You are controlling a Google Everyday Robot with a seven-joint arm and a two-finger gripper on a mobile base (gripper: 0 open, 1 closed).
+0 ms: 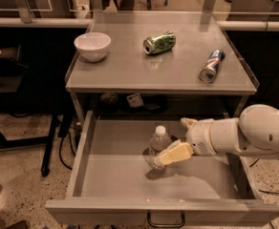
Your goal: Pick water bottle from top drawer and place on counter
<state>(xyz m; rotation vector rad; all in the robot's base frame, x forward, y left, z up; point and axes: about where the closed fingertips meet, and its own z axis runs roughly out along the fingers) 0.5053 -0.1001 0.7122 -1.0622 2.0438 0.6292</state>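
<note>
Below the desk's (pixel 130 75) front edge, in the open top drawer (pixel 115 175): water bottle (pixel 158 142) upright, end effector (pixel 174 153) at its base.

The bottle stands capped about mid-drawer. Your end effector comes in from the right and lies across its lower body; it is open. Take a firm hold on the ribbed body, then lift straight up past the desk's front edge. Set it down near the front middle, away from the bowl (pixel 92 45) by the back-left corner, the green can (pixel 159 42) and the blue-silver can (pixel 211 65) by the right edge.
</note>
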